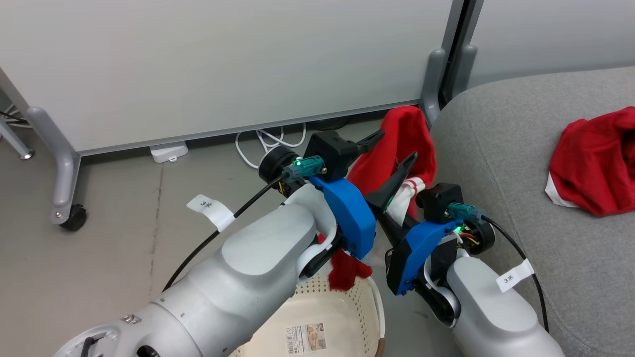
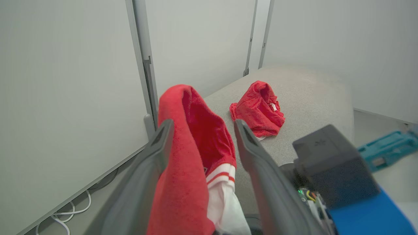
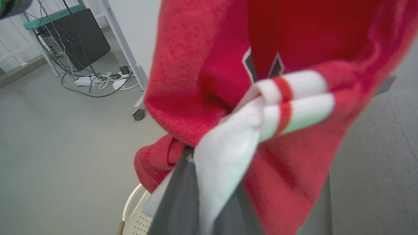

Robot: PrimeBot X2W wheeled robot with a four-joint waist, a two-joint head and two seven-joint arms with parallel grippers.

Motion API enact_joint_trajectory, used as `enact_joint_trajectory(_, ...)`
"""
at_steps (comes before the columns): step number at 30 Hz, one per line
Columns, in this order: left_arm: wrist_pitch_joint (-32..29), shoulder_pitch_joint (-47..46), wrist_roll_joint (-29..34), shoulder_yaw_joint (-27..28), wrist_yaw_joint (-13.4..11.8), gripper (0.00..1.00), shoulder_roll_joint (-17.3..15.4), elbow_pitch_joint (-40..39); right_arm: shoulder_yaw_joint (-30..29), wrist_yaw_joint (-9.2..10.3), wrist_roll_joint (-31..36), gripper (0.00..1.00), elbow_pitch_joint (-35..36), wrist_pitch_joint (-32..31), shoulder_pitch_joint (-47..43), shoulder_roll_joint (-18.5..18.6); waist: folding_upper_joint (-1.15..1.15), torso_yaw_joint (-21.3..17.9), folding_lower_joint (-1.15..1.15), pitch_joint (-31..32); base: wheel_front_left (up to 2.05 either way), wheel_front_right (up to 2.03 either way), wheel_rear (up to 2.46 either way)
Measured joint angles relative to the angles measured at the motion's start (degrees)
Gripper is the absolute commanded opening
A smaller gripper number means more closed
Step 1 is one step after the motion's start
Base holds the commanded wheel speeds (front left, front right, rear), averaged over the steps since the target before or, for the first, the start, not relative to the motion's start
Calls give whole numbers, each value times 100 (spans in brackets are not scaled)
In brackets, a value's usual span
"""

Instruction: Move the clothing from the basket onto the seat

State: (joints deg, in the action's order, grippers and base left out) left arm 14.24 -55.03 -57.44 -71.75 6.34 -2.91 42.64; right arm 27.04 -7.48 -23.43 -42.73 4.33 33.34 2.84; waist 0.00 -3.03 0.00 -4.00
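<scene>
Basket at 6 o'clock on floor; sofa seat at 3 o'clock w/ garment on it; 2nd garment centre, above basket.

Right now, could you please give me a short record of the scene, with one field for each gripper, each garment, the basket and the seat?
seat: grey, at the robot's right
basket: on the floor; its visible part holds no clothing
placed garment: red, crumpled on the seat
held garment: red and white, hanging in the air, lower end by the basket rim, not yet on the seat
right gripper: shut on the held garment's white part
left gripper: open, one finger on either side of the held garment
</scene>
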Motion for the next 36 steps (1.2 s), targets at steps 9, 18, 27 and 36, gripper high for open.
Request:
enact_joint_trajectory(9, 48, 23, -16, 41, -53, 100, 2, 69, 33, 0, -35, 0, -80, 78, 10, 0, 0, -2, 0, 36, 0, 0, 0)
enact_joint_trajectory(18, 76, 636, 580, 925, -176, 100, -357, -588, -118, 0, 99, 0, -30, 177, 14, 0, 0, -27, 0, 26, 0, 0, 0)
enact_joint_trajectory(27, 82, 2224, 1778, 2232, -280, 100, -1089, -1841, -519, 0, 392, 0, 114, 227, -118, 0, 0, -167, 0, -1, 0, 0, 0)
enact_joint_trajectory(36, 82, 3720, 2493, 3456, -249, 100, -1490, -2555, -754, 0, 605, 0, 527, 114, -322, 0, 0, -452, 0, -62, 0, 0, 0)
